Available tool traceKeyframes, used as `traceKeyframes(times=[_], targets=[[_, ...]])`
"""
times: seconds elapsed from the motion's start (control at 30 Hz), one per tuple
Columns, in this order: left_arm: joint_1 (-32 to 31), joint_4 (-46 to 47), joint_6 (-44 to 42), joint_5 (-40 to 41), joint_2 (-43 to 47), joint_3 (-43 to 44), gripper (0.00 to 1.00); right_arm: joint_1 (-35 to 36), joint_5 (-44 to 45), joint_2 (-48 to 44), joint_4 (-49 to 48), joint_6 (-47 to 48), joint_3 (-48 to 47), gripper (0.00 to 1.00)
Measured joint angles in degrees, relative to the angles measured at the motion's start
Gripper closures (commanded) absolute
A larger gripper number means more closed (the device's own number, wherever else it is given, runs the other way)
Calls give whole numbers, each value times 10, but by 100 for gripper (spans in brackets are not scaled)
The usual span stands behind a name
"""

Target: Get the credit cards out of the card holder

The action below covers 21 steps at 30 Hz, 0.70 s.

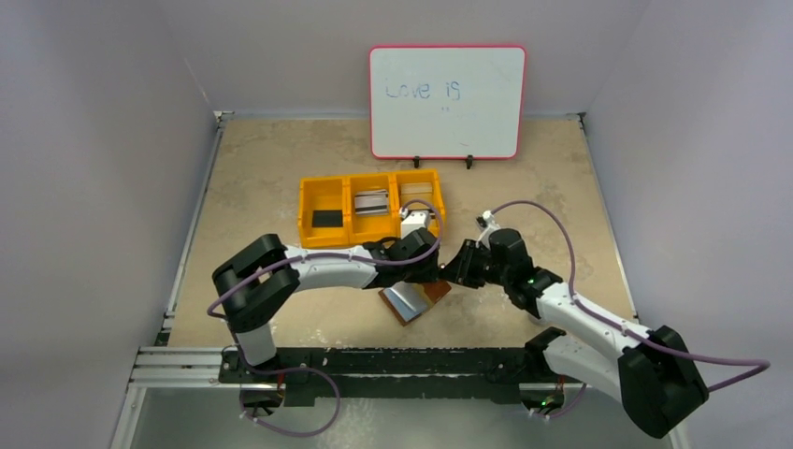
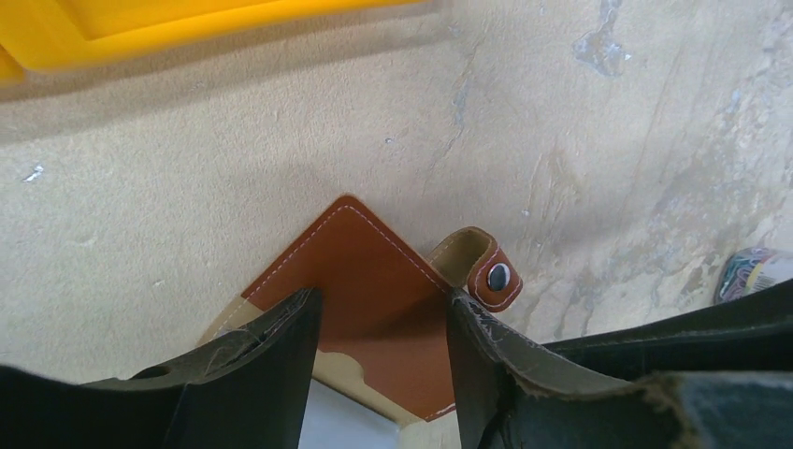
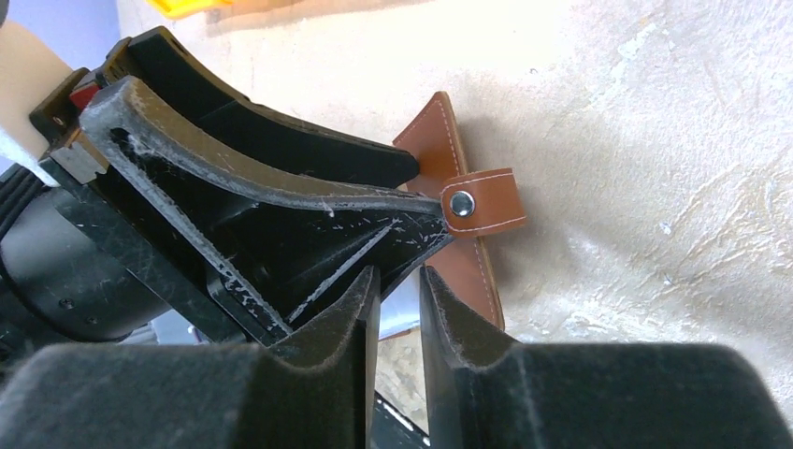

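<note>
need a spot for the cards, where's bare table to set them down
Bare table lies left of the yellow bin, and right of it, between the whiteboard and the right arm. Crowded: in front of the bin, where the left gripper and right gripper meet over the card holder.

Card holder [image 1: 411,301], bin [image 1: 303,211], whiteboard [image 1: 447,101] on table [image 1: 262,168]

Left arm [image 1: 318,267] folded low, forearm stretching toward 3 o'clock. Left gripper [image 2: 383,309] tipped down at table, fingers [image 2: 271,369] spread well apart. Right arm [image 1: 580,313] reaching toward 10 o'clock, elbow bent. Right gripper [image 3: 400,281] nose to nose with left gripper, jaws nearly together, slim gap showing; grip unclear.
</note>
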<state>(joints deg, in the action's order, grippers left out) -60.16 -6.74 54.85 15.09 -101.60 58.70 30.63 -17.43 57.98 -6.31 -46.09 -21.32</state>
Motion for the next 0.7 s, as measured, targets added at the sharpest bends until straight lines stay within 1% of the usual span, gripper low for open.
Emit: traceKeyframes(times=[0.13, 0.23, 0.37, 0.5, 0.6, 0.7], targets=[[0, -7, -1, 4, 16, -2, 48, 0, 0, 7, -2, 3, -7, 78], [0, -19, -5, 6, 22, -7, 49, 0, -1, 58, -15, 10, -15, 81], [1, -11, -3, 12, 27, -10, 49, 2, -9, 123, -1, 18, -17, 80], [2, -7, -2, 21, 59, -11, 48, 4, -11, 138, 15, 26, -17, 80], [2, -10, -1, 32, 92, -13, 45, 4, -11, 142, 20, 31, -21, 80], [2, -17, 3, 44, 130, -25, 39, 4, -14, 150, 21, 34, -25, 80]])
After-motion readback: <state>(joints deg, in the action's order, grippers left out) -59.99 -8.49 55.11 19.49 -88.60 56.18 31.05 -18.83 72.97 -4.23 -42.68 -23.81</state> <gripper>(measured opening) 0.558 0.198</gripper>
